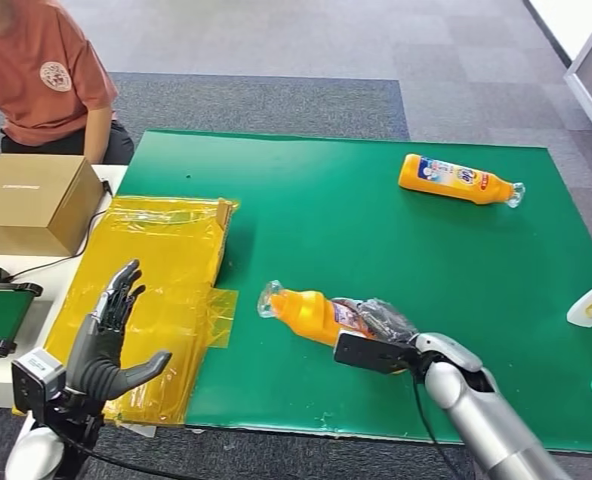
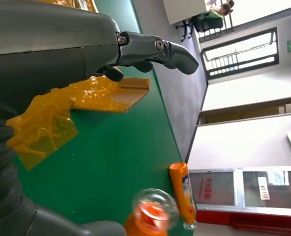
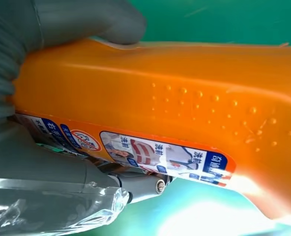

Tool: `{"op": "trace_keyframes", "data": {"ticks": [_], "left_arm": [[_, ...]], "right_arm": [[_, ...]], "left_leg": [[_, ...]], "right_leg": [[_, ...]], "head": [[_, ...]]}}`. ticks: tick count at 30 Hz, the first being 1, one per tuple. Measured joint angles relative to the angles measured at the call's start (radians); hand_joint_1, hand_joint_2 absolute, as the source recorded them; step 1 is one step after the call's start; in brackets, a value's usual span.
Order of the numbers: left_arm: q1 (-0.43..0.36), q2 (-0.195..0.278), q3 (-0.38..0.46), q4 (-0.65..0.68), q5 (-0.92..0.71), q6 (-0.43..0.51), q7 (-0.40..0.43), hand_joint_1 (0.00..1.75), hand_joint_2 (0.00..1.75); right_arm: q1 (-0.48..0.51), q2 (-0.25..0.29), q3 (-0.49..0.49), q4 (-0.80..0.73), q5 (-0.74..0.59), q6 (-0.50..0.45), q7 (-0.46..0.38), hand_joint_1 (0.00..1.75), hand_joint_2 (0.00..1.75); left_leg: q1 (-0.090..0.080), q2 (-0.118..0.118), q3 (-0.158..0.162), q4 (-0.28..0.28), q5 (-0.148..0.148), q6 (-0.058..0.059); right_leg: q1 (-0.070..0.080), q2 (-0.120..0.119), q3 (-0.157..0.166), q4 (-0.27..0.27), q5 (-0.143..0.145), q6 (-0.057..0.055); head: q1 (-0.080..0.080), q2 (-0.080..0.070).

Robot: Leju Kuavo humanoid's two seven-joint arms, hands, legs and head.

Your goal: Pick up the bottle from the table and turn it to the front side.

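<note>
Near the front edge of the green table mat (image 1: pixel 399 250), the robot's right hand (image 1: pixel 387 325) wraps around the lower body of an orange plastic bottle with a clear cap (image 1: pixel 308 312), which lies on its side on the mat with the cap pointing toward the robot's left. From the right wrist camera, the grey thumb presses one side of the bottle while darker fingers (image 3: pixel 136 184) close against the opposite side beside the printed label, so the hand is clamped on it. The left hand (image 1: pixel 112 340) hovers above a crumpled sheet of yellow plastic film (image 1: pixel 157 290) at the mat's left side, fingers spread apart and holding nothing. A closed brown cardboard box (image 1: pixel 32 200) sits on the white surface beyond the film; its contents cannot be seen. The held bottle is glossy orange with raised dots moulded into its side and a blue, white and red label strip along one edge. A second orange bottle with a label (image 1: pixel 459 180) lies on its side well apart, toward the mat's far right. A person in an orange shirt (image 1: pixel 44 70) sits behind the box.
</note>
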Motion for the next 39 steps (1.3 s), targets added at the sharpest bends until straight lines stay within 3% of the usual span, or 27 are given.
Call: {"op": "trace_keyframes", "data": {"ticks": [7, 11, 18, 25, 35, 36, 39], "left_arm": [[0.002, -0.001, -0.028, 0.001, 0.016, 0.049, -0.001, 0.0, 1.75], [-0.001, 0.0, -0.066, -0.001, 0.024, 0.045, -0.005, 0.0, 1.75], [-0.057, 0.017, -0.155, -0.001, 0.081, -0.054, 0.026, 0.0, 1.75], [-0.165, 0.04, -0.275, 0.037, 0.177, -0.146, 0.095, 0.0, 1.75], [-0.26, 0.069, -0.379, 0.089, 0.235, -0.174, 0.132, 0.0, 1.75], [-0.282, 0.077, -0.395, 0.105, 0.25, -0.177, 0.141, 0.07, 1.75], [-0.32, 0.094, -0.418, 0.141, 0.267, -0.179, 0.155, 1.38, 1.75]], "right_arm": [[0.183, 0.083, -0.104, -0.298, -0.362, 0.018, -0.118, 1.75, 1.75], [0.243, 0.116, -0.12, -0.413, -0.465, 0.039, -0.136, 1.75, 1.75], [0.278, 0.153, -0.095, -0.466, -0.383, 0.012, -0.145, 1.75, 1.75], [0.23, 0.181, -0.033, -0.388, -0.239, -0.082, -0.13, 1.75, 1.75], [0.157, 0.209, 0.011, -0.276, -0.144, -0.148, -0.114, 1.75, 1.75], [0.14, 0.215, 0.022, -0.254, -0.128, -0.155, -0.108, 1.75, 1.75], [0.107, 0.223, 0.041, -0.218, -0.108, -0.162, -0.091, 1.75, 1.75]], "left_leg": [[0.001, -0.002, -0.007, 0.0, -0.001, -0.001], [0.001, -0.002, -0.008, 0.0, -0.002, -0.001], [0.0, -0.002, -0.008, 0.0, -0.002, -0.002], [0.001, -0.002, -0.008, 0.0, -0.001, -0.002], [0.001, -0.002, -0.008, 0.0, -0.001, -0.001], [0.001, -0.002, -0.009, 0.0, -0.001, -0.001], [0.001, -0.002, -0.009, 0.0, -0.001, -0.001]], "right_leg": [[0.001, -0.003, -0.007, 0.0, -0.003, -0.002], [0.001, -0.003, -0.008, 0.0, -0.004, -0.002], [0.0, -0.003, -0.008, 0.0, -0.003, -0.002], [0.001, -0.003, -0.008, 0.0, -0.003, -0.002], [0.001, -0.003, -0.008, 0.0, -0.002, -0.001], [0.001, -0.003, -0.009, 0.0, -0.002, -0.001], [0.001, -0.003, -0.009, 0.0, -0.002, -0.001]], "head": [[0.0, 0.0], [0.0, 0.0], [0.0, 0.0], [0.0, 0.0], [0.0, 0.0], [0.0, 0.0], [0.0, 0.0]]}}
